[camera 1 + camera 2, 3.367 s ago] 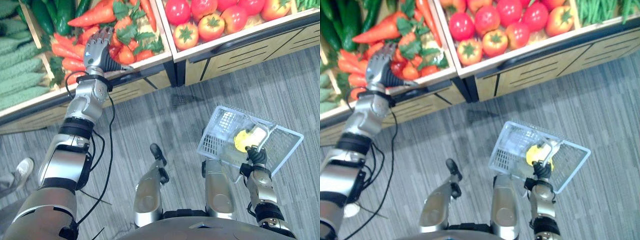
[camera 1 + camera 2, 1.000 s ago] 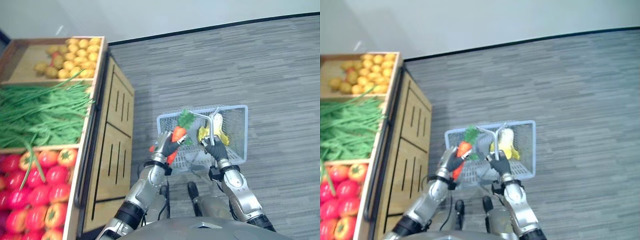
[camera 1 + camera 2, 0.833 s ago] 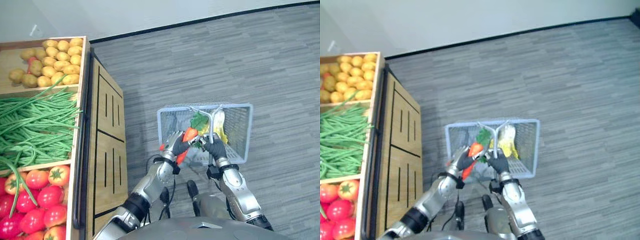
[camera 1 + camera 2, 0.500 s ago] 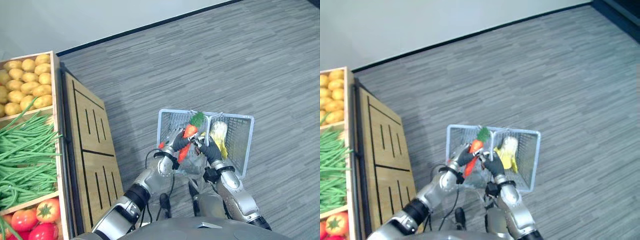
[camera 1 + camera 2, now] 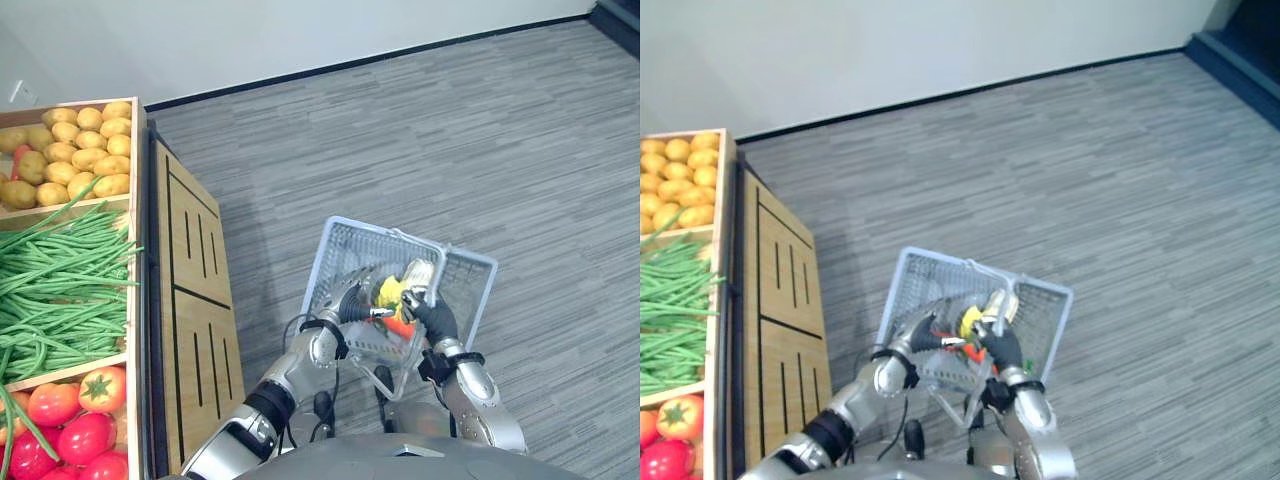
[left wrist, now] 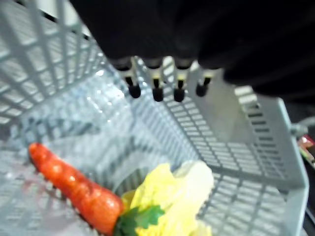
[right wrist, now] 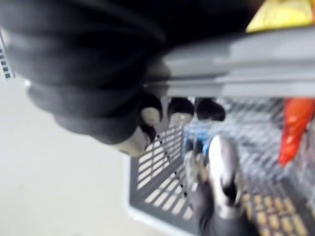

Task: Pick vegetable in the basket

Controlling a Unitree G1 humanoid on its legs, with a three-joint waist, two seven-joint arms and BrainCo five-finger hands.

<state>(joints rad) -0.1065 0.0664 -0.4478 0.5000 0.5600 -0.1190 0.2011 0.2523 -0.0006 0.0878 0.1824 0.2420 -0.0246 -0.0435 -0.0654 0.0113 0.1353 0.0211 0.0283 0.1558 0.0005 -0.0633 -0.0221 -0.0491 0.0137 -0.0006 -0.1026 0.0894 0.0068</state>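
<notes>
Carrot (image 6: 74,189) in basket (image 6: 256,147), partly hidden, left hand (image 5: 350,300) fingers (image 6: 156,81) apart, right hand (image 5: 435,320) clamping handle (image 7: 256,54).

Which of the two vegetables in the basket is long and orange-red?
The carrot, lying on the floor of the basket with green leaves at one end. The pale yellow vegetable beside it is bulkier and rounded.

A: At your nine o'clock you have a wooden stand (image 5: 195,300), its panelled side facing you.
B: You'll see its bins hold potatoes (image 5: 70,165) at ten, green beans (image 5: 60,290) at nine and tomatoes (image 5: 70,420) at eight.
A: From twelve to four you have grey carpet floor (image 5: 450,130).
B: At twelve, a dark skirting (image 5: 400,50) and a pale wall (image 5: 250,40) close it off.
</notes>
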